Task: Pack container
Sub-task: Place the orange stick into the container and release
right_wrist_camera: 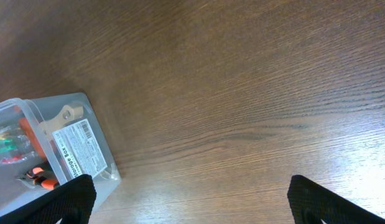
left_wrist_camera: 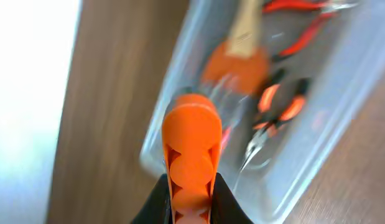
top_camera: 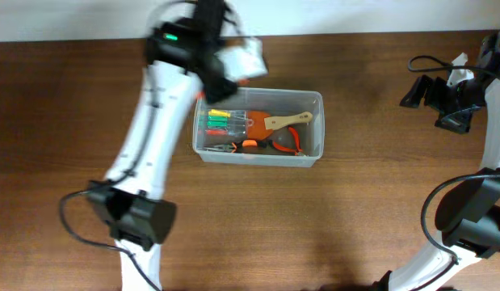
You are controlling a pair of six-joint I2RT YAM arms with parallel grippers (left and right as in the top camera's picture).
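**Container**: mid-surface, holding pliers, brush and screwdrivers.
**Left gripper**: clamped on an orange tool, poised over the container's rear-left corner, presumably to drop it in.
**Right gripper**: spread wide, empty, well apart.

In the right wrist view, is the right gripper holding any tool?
No, the right gripper is open: its jaws stand wide apart, and only the bare wooden table shows between them.
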